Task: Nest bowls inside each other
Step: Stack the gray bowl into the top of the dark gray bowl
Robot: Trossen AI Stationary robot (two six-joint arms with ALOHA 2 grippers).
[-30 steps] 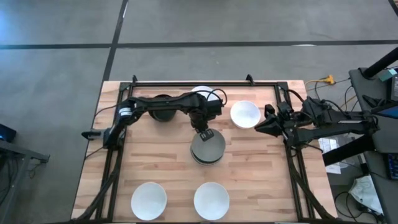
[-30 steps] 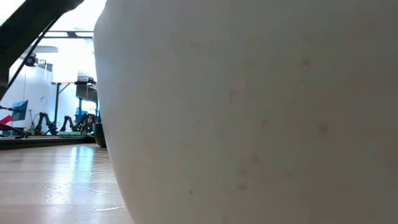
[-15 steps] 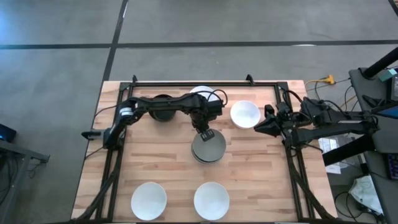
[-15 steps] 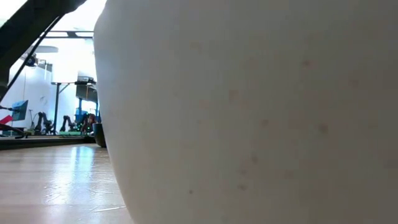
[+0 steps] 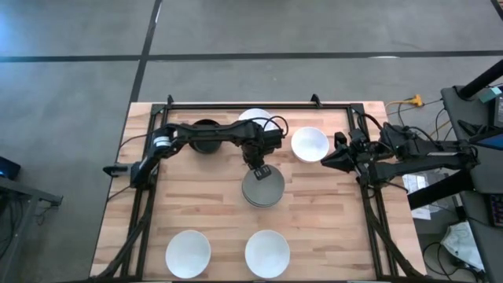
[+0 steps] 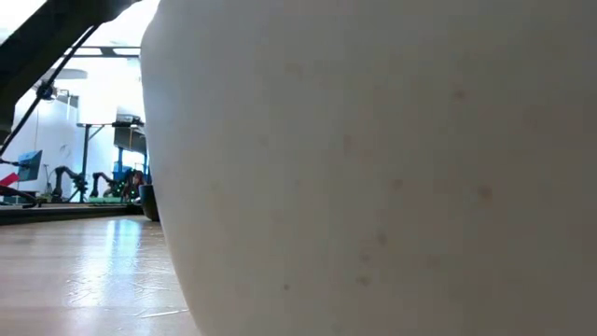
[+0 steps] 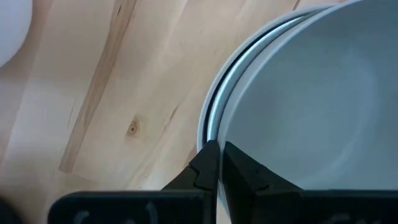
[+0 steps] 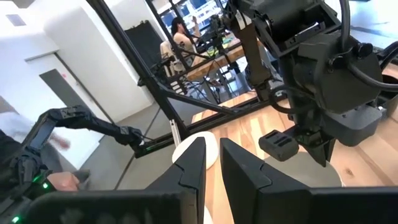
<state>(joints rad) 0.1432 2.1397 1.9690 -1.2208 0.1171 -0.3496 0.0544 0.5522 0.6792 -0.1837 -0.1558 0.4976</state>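
Observation:
At the table's middle stands a stack of bowls (image 5: 263, 192), topped by a grey bowl (image 7: 311, 99). My left gripper (image 5: 263, 169) points down over the stack's far rim and is shut on that bowl. A white rim (image 7: 208, 112) of the bowl below shows beside it. More bowls stand singly on the table: white ones (image 5: 310, 145) (image 5: 255, 116) and a black one (image 5: 206, 145) at the far side, two white ones (image 5: 188, 251) (image 5: 267, 253) near the front. My right gripper (image 5: 324, 163) waits level at the right, fingers a narrow gap apart, with nothing between them. My left gripper pinches the grey bowl's rim (image 7: 219, 134) on its far side, one finger inside the bowl and one outside. The fingers come from above, pointing steeply down. The bowl sits mouth up in the stack; a dark gap shows between its rim and the white rim below.
A black frame (image 5: 236, 104) runs along the table's far edge and both sides. In the low view the side of a white bowl (image 6: 373, 168) fills most of the picture. Bare wood lies between the stack and the front bowls.
My left gripper has sunk a little with the grey bowl toward the stack below it, staying shut on the rim. The right arm has kept still.

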